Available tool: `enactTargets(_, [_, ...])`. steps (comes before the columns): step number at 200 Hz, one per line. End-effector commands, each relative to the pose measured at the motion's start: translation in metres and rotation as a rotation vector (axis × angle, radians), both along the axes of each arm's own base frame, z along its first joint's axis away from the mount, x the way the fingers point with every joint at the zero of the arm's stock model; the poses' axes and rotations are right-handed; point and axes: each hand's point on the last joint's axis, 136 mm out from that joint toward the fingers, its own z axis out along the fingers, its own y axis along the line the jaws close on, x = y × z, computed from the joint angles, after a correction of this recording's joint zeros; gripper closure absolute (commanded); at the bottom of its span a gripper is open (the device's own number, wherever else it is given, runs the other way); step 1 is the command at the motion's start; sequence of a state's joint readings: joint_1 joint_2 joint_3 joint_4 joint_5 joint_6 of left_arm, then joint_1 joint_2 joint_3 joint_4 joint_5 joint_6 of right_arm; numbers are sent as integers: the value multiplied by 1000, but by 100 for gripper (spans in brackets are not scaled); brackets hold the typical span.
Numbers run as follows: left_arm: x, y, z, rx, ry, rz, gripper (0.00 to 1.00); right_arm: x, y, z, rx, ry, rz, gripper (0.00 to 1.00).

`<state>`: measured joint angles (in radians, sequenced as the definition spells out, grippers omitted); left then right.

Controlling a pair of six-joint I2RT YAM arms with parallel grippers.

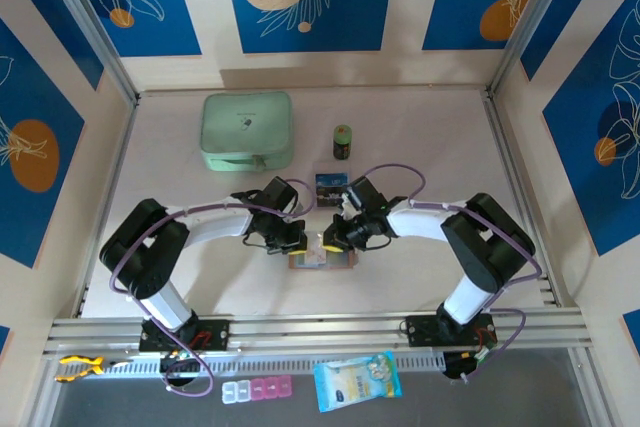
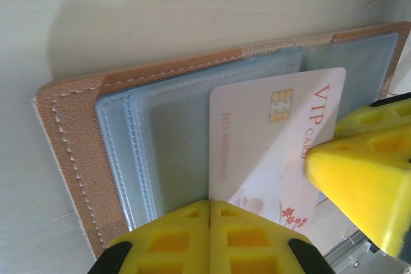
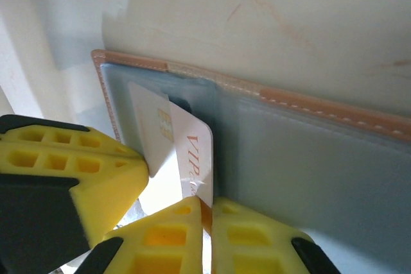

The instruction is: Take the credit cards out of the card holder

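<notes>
Two robot arms, white links w/ black joints: left arm [image 1: 195, 230], right arm [image 1: 430, 219]. Thin purple cables [image 1: 396, 167] loop along each. Black bases [image 1: 175, 334] bolt to a silver rail [image 1: 320, 332]. Left hand [image 2: 209, 206] & right hand [image 3: 207, 208] have bright yellow plastic fingers [image 2: 167, 243] w/ square grid recesses, black backing.

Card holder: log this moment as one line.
card holder lying open | left gripper shut, tips on it | right gripper shut on white card | card partly out of holder
</notes>
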<state>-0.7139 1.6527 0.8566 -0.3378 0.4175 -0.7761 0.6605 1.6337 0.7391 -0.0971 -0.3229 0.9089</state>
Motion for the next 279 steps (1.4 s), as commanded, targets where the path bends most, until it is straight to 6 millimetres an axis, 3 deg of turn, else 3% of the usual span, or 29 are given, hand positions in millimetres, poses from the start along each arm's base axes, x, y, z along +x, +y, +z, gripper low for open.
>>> enactTargets(1, [-7, 10, -14, 72, 31, -9, 98, -5, -12, 0, -20, 12, -7, 91])
enactTargets(97, [-6, 9, -11, 66, 25, -8, 98, -5, -45, 12, -148, -32, 36, 93])
enactTargets(158, [-6, 9, -12, 64, 26, -6, 98, -4, -36, 14, -146, -31, 57, 92])
enactTargets(219, [-6, 8, -13, 60, 28, -6, 97, -9, -24, 18, -138, -18, 52, 84])
enactTargets(279, [-7, 8, -14, 60, 29, -9, 97, -13, -29, 20, -155, -29, 29, 85])
